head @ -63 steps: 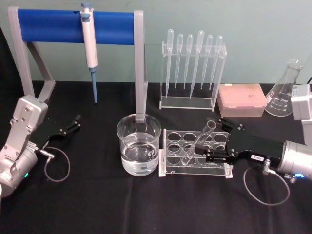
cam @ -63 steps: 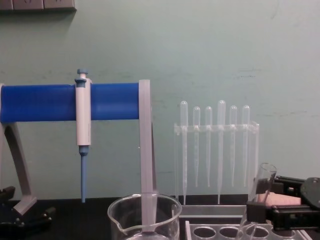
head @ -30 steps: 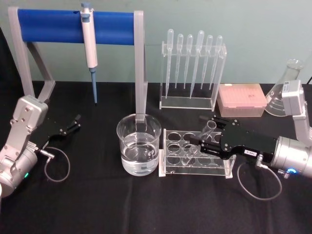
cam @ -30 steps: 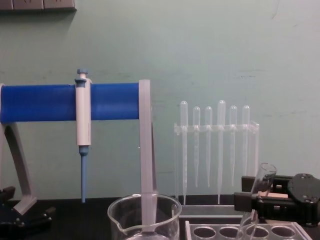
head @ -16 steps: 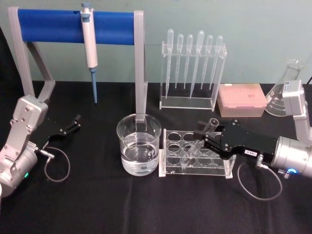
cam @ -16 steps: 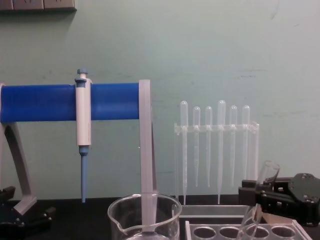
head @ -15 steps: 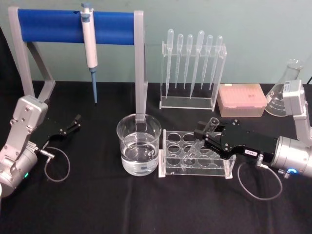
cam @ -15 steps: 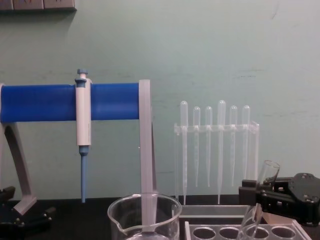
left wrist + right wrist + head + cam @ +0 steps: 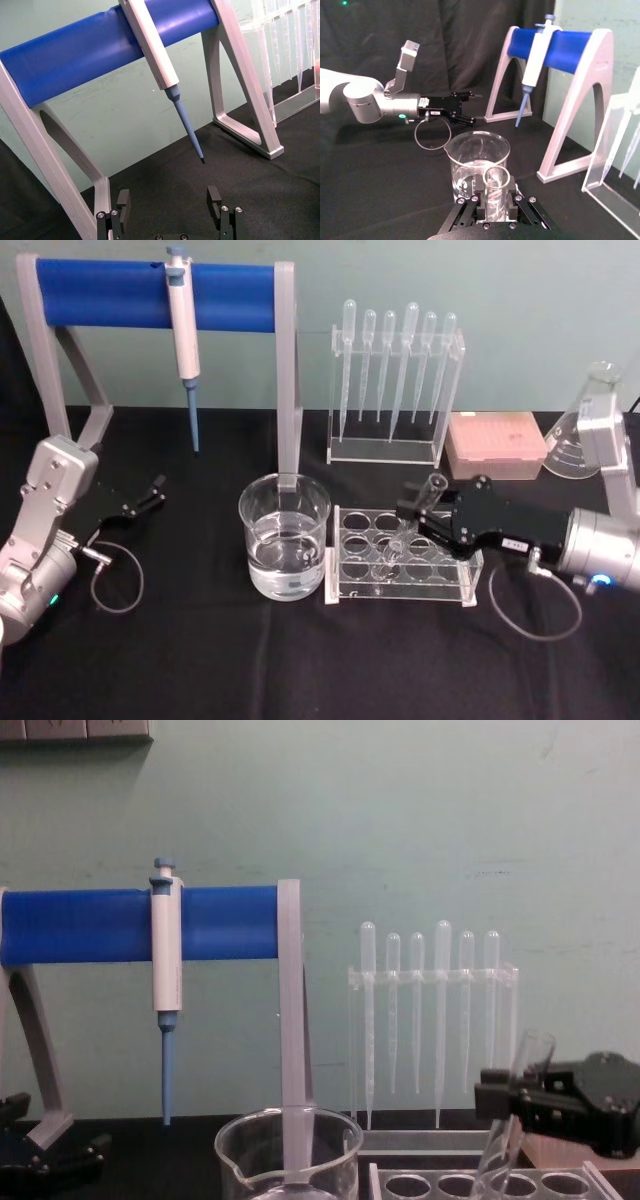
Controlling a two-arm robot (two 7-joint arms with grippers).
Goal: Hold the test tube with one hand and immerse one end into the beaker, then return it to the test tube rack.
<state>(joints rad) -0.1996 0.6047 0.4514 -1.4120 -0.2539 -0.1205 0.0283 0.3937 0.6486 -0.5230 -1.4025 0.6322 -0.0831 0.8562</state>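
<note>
1. Right gripper (image 9: 414, 519) clamps the tilted tube (image 9: 431, 491) near its rim, lower end inside the rack (image 9: 400, 592), beside the beaker (image 9: 285, 540).
2. Right wrist view: fingers (image 9: 518, 203) press both tube sides.
3. Left gripper (image 9: 152, 490) parked far left, fingers spread.
</note>
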